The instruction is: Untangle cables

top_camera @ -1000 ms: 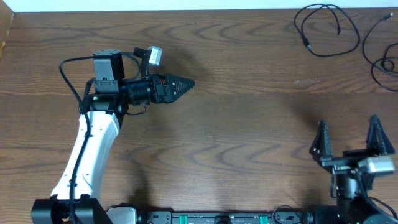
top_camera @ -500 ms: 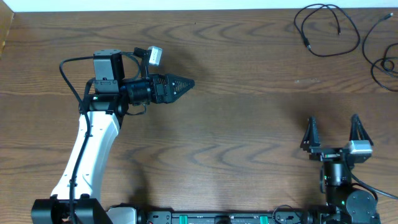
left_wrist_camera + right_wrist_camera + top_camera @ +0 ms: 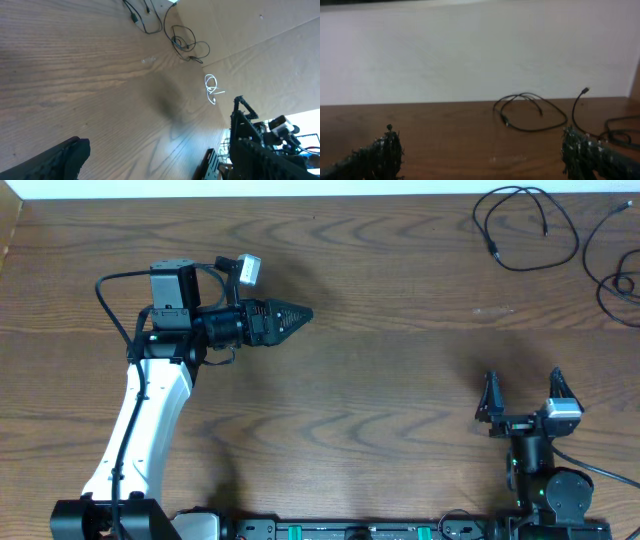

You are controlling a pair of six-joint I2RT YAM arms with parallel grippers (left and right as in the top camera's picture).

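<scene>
Cables [image 3: 525, 225] at far right corner of bench [image 3: 380, 410]: black loops lying loose, white cable [image 3: 212, 89] near them, all well apart from both arms. Thin, limp, light; apt to slip and to drag neighbours along. Best pinched on a free loop, clear of plug ends. Left fingers [image 3: 65, 157] spread wide, empty; right fingers [image 3: 380, 155] likewise.

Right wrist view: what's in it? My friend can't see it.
A thin black cable lies in a loose loop on a brown wooden table, with a second cable at the right edge. Behind is a plain white wall, and the robot's two black fingers stick up, wide apart, in the bottom corners.
</scene>
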